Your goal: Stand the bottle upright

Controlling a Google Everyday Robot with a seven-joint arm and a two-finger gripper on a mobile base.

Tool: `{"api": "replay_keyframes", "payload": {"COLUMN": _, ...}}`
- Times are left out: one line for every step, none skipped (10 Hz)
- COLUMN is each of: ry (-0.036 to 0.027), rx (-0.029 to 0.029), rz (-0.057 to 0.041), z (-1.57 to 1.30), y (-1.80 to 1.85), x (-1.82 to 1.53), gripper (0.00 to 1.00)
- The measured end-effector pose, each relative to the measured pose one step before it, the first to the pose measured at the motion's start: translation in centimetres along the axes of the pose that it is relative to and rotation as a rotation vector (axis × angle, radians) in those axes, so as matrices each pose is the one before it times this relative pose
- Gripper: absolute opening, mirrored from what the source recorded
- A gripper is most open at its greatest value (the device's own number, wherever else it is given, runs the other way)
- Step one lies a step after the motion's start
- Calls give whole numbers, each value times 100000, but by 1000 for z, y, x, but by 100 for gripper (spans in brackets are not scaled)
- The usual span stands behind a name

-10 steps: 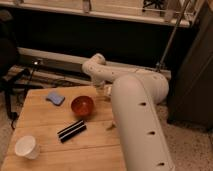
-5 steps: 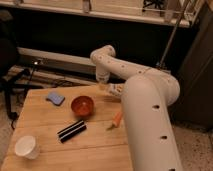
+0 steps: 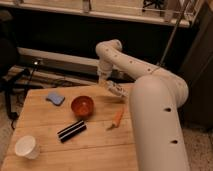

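Currently, the red bowl (image 3: 82, 106) and white cup (image 3: 26, 146) stand mouth-up on the table (image 3: 100, 147). The bottle (image 3: 116, 89) lies tilted just beside the gripper (image 3: 105, 82). The jaws are closed, and whether they grip the bottle cannot be told.

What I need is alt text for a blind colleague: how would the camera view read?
A white robot arm reaches over the far edge of a wooden table, its shut gripper at a tilted whitish bottle; a grip is unclear. On the table lie a red bowl, carrot, black bar, blue sponge and white cup.
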Motion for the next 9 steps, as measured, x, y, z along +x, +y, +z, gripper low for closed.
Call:
{"api": "replay_keyframes", "payload": {"ry": -2485, "rx": -1130, "rz": -87, "z": -518, "y": 143, "x": -219, "gripper": 0}}
{"api": "replay_keyframes", "payload": {"ry": -2349, "rx": -1043, "rz": -103, "z": -415, "y": 138, "x": -240, "gripper": 0}}
{"api": "replay_keyframes", "payload": {"ry": -4961, "rx": -2276, "rz": -162, "z": -539, "y": 321, "x": -485, "gripper": 0}}
{"api": "replay_keyframes", "payload": {"ry": -4602, "rx": -1455, "rz": -380, "z": -393, "y": 189, "x": -481, "gripper": 0}}
{"api": "replay_keyframes", "payload": {"ry": -6263, "rx": -1813, "rz": -690, "z": -426, "y": 205, "x": -556, "gripper": 0}}
{"api": "replay_keyframes", "payload": {"ry": -5245, "rx": -1723, "rz": -802, "z": -279, "y": 169, "x": -331, "gripper": 0}}
{"api": "replay_keyframes", "payload": {"ry": -5668, "rx": -2130, "rz": -1048, "z": -211, "y": 203, "x": -79, "gripper": 0}}
{"api": "replay_keyframes", "payload": {"ry": -3191, "rx": -1141, "rz": -682, "z": -172, "y": 73, "x": 65, "gripper": 0}}
{"api": "replay_keyframes", "payload": {"ry": -3997, "rx": -1529, "rz": -924, "z": -249, "y": 106, "x": 191, "gripper": 0}}
